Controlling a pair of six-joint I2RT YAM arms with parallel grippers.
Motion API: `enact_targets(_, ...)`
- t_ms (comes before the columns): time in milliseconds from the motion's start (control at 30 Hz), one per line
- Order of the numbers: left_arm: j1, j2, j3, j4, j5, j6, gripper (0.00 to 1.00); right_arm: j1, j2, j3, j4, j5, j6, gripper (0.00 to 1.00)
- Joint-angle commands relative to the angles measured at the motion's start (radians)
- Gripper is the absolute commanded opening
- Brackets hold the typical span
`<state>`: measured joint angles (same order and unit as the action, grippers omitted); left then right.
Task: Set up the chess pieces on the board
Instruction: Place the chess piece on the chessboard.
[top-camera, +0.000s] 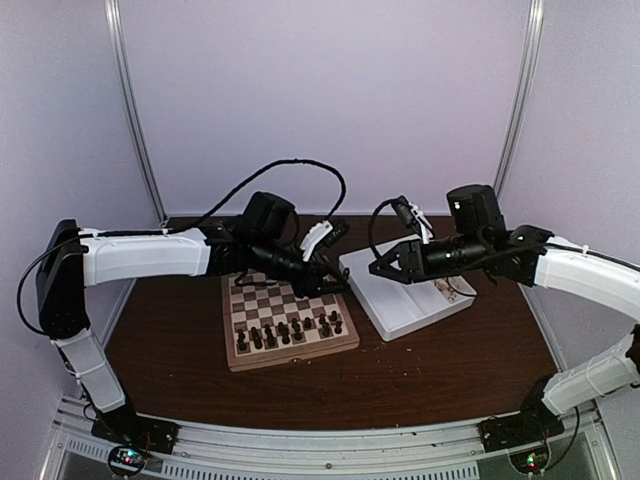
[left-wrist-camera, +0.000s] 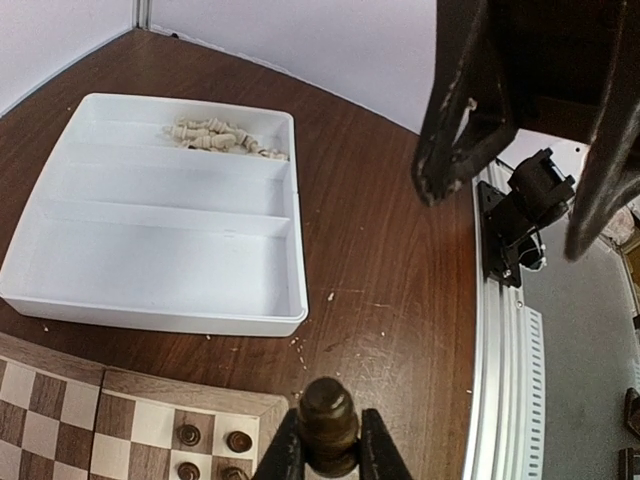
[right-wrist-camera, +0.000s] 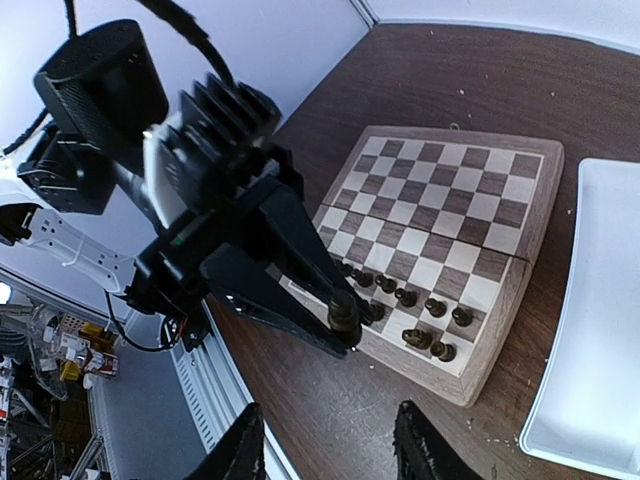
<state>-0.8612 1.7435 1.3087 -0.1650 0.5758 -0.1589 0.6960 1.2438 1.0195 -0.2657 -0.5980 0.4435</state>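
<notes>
The board (top-camera: 290, 318) lies in the middle of the table, with two rows of dark brown chess pieces (top-camera: 286, 332) along its near side. My left gripper (top-camera: 322, 283) is shut on one dark brown piece (left-wrist-camera: 328, 415) and holds it above the table beside the board's right near corner (left-wrist-camera: 250, 410). The right wrist view shows that held piece (right-wrist-camera: 345, 312) above the board's edge. My right gripper (top-camera: 383, 266) hangs open and empty above the white tray, and its fingers (right-wrist-camera: 245, 450) show at the bottom of its own view.
A white compartmented tray (top-camera: 400, 310) stands right of the board; pale cream pieces (left-wrist-camera: 225, 138) lie in its far compartment. The aluminium rail (left-wrist-camera: 495, 330) runs along the table's near edge. The right gripper's dark fingers (left-wrist-camera: 455, 120) hang close in front of the left wrist camera.
</notes>
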Motion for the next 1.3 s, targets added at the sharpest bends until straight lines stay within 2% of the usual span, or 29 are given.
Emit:
enact_targets(0,-0.006,-0.037,-0.001,0.036,-0.015,0.036,0.04,0.002,0.061,0.052,-0.069,-0.031,0.008,0.42)
enact_targets(167,-0.031,-0.061,-0.031,0.037,-0.185,0.086,0.06,0.009,0.098,0.061,0.006,-0.005,0.157,0.41)
enact_targets(400,-0.082,-0.097,-0.110,0.131,-0.290,0.234,0.06,0.016,0.177,0.067,0.090,0.005,0.377,0.41)
enact_targets(1067,-0.088,-0.082,-0.091,0.090,-0.304,0.257,0.07,0.062,0.296,0.136,0.066,-0.057,0.402,0.40)
enact_targets(1133,-0.088,-0.081,-0.088,0.086,-0.304,0.257,0.07,0.066,0.299,0.136,0.067,-0.059,0.401,0.37)
enact_targets(1267,-0.088,-0.081,-0.079,0.075,-0.301,0.261,0.07,0.068,0.302,0.141,0.055,-0.055,0.399,0.22)
